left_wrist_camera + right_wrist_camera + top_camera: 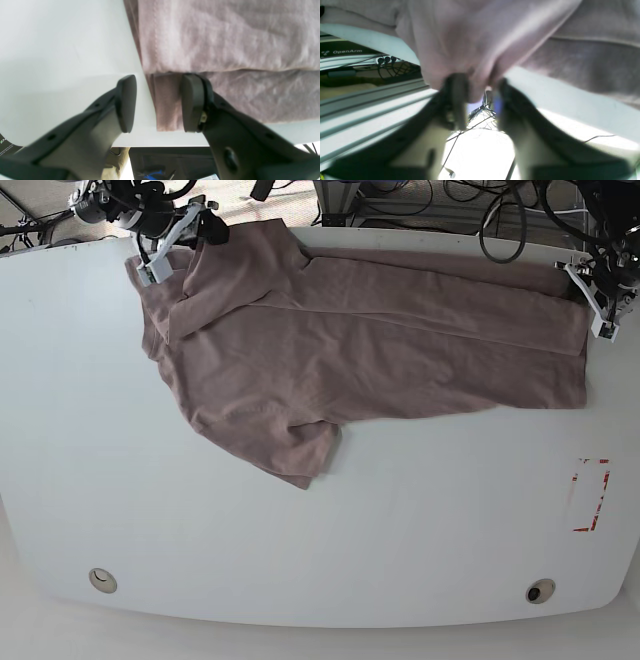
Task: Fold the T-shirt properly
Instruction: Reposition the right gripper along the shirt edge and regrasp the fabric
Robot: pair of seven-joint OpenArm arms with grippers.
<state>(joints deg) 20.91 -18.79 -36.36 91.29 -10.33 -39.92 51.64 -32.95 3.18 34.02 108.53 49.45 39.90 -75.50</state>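
Observation:
The mauve-pink T-shirt [350, 340] lies wrinkled across the far half of the white table [300, 550], with one sleeve pointing toward the near side. At its far left corner my right gripper [172, 248] is closing on a bunch of the cloth. The right wrist view shows the T-shirt [470, 37] pulled into a tent between the fingers [457, 90]. My left gripper [158, 82] stands open at the shirt's right end [600, 305]. One of its fingers hangs over the T-shirt [225, 37] and the other over bare table, straddling the folded side edge.
Both grippers work at the table's far edge, where cables and a metal rail [370, 100] lie just beyond. A red-marked rectangle [590, 495] sits near the table's right edge. Two round holes [102, 580] [540, 591] mark the near side.

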